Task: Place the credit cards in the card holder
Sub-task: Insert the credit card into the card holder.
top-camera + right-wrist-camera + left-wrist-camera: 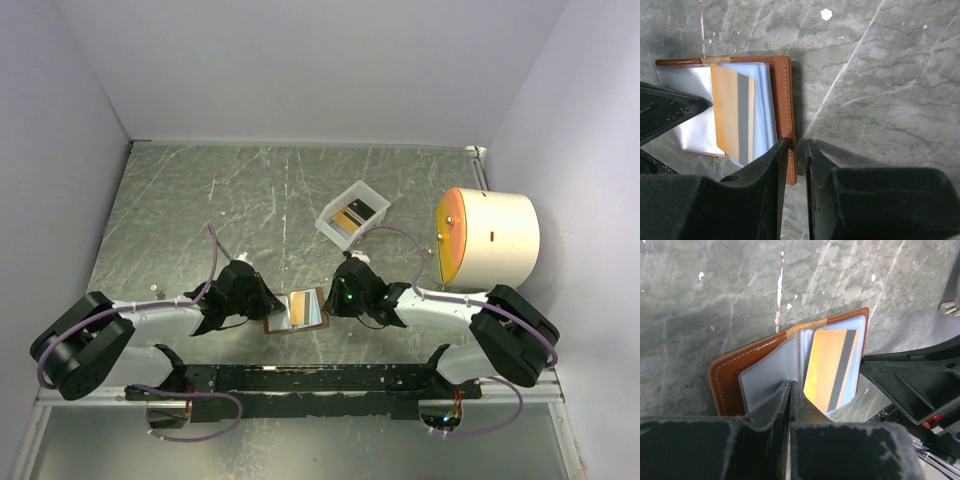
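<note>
Pinching card holder [782, 100], right pincer [796, 142], orange card [725, 110] tucked inside

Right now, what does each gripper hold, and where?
Right gripper: card holder, by its brown cover edge. Left gripper: shut at a clear pocket; hold unclear.

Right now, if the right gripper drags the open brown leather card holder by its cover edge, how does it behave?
Probably floppy: the brown leather card holder lies opened flat, so a tugged half may lift alone. Its clear plastic pockets fan loosely and look slick; the askew orange card could slide out.
</note>
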`<state>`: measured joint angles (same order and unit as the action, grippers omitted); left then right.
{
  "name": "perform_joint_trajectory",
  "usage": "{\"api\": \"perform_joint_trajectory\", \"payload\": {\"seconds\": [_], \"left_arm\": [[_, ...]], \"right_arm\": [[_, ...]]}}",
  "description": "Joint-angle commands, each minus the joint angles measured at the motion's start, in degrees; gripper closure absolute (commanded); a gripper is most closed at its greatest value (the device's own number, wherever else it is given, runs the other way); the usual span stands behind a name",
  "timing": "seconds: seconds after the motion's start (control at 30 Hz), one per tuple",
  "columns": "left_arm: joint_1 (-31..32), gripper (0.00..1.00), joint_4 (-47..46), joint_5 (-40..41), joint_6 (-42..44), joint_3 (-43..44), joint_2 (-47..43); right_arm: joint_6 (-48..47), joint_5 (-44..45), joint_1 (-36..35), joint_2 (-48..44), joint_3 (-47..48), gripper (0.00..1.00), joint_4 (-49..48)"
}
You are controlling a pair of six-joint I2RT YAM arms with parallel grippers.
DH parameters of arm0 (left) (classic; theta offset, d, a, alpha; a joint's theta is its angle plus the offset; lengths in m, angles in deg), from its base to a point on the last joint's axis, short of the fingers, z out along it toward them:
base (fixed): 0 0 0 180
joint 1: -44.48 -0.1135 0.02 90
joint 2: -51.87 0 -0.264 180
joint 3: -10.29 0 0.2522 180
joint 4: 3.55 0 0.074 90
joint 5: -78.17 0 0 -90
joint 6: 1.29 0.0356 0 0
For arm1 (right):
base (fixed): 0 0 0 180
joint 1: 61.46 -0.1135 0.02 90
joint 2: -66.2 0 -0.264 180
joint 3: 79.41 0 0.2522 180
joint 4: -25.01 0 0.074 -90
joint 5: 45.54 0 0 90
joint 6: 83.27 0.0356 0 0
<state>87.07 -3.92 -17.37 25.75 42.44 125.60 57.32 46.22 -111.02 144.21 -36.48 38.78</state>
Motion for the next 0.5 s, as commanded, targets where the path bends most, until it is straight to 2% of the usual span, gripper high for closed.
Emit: {"api": "perform_joint_trajectory", "payload": {"seconds": [0.0,0.07,0.47], "left_arm": [[0.5,0.91,3.7,0.3,0.9,2.1,2.1],[0.6,0.93,2.7,-0.5,0.5,1.7,3.2],[2.9,0.93,-3.3,-2.9,-1.5,1.1,7.0]], "right_arm": [[-0.2,1.1,-0.9,-0.3,1.0,0.8,0.5],[0.0,1.1,-1.3,-0.1,0.8,0.8,0.3],[1.3,2.4,-3.5,0.8,0.3,0.8,-0.4]]}}
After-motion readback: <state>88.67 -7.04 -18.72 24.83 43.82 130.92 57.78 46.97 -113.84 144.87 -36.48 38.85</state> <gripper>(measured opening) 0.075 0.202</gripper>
